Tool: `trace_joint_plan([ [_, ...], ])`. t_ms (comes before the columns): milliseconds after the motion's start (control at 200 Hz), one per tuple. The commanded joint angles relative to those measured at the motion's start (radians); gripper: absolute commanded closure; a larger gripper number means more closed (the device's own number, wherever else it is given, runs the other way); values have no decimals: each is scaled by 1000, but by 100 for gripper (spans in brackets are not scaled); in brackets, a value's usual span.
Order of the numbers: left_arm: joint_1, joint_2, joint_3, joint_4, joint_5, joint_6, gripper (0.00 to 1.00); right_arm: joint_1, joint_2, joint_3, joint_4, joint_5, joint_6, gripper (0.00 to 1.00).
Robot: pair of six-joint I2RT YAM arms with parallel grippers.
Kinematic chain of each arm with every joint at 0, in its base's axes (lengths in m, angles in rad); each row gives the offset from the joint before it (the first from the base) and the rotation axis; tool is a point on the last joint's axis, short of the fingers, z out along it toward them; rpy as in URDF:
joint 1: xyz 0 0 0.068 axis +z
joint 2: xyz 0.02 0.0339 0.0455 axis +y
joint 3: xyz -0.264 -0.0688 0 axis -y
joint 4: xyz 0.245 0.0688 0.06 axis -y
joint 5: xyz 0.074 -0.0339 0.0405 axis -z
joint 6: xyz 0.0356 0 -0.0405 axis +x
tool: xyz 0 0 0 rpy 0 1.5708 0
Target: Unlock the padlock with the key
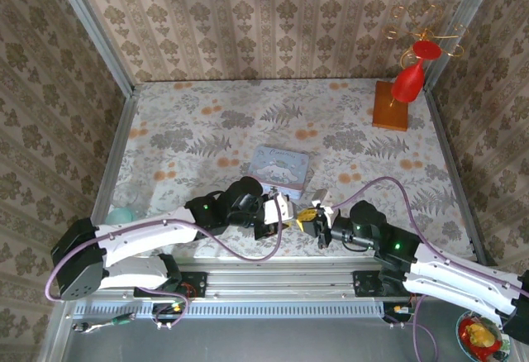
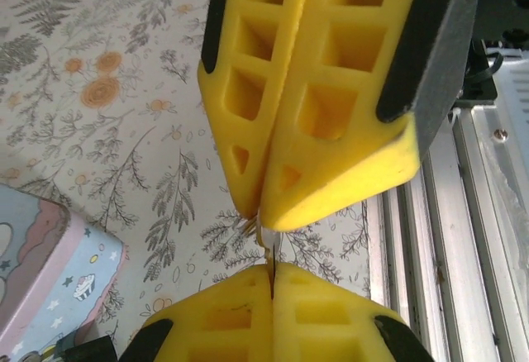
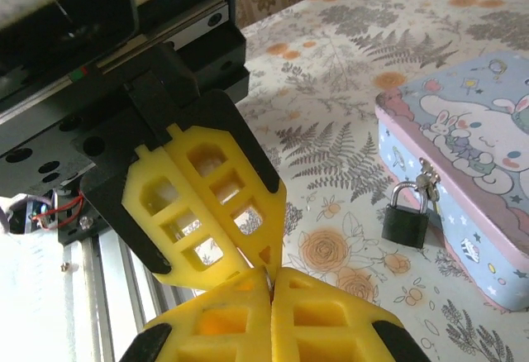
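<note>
1. Padlock (image 3: pixel 405 223): hangs from tin (image 3: pixel 471 164) clasp, base touching worktop (image 3: pixel 347 73).
2. Left end effector (image 2: pixel 271 273): closed, gripping key (image 2: pixel 267 248).
3. Right end effector (image 3: pixel 270 278): closed, tip-to-tip with left, near tin.

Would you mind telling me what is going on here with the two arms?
The two arms are tip to tip above the near part of the table. The left gripper and the right gripper are both shut on a thin silvery sliver that looks like the key, as if passing it between them. The padlock hangs with its shackle closed on the clasp of the pale blue tin, apart from both grippers. The unlocking has not yet begun.
</note>
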State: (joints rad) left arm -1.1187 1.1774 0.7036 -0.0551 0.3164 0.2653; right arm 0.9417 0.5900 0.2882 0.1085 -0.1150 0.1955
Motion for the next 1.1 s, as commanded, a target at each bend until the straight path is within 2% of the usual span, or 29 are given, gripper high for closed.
trace_joint_plan([
  [0,5,-70,-34,81,-53,-89,86,5,-21,-28,89,69,93,100],
  [65,19,-112,-75,142,-115,-177,80,5,-21,-35,147,110,154,100],
  [130,62,-154,-109,201,-153,-334,78,5,-18,-49,222,161,220,100],
  [275,169,-181,-156,367,-140,-816,76,5,7,-103,433,338,425,100],
  [350,165,-169,-218,577,-151,-1003,75,7,37,-131,526,435,545,100],
  [420,149,-145,-284,774,-225,-1151,71,6,63,-143,575,505,652,100],
  [495,147,-112,-298,854,-271,-1261,67,11,84,-142,598,549,745,100],
  [710,93,-25,-238,870,-303,-1343,56,51,150,-146,658,650,927,100],
  [865,77,46,-240,956,-329,-1386,56,88,215,-129,722,691,946,100],
  [1095,80,100,-212,968,-313,-1416,56,131,362,-105,901,709,944,100],
])
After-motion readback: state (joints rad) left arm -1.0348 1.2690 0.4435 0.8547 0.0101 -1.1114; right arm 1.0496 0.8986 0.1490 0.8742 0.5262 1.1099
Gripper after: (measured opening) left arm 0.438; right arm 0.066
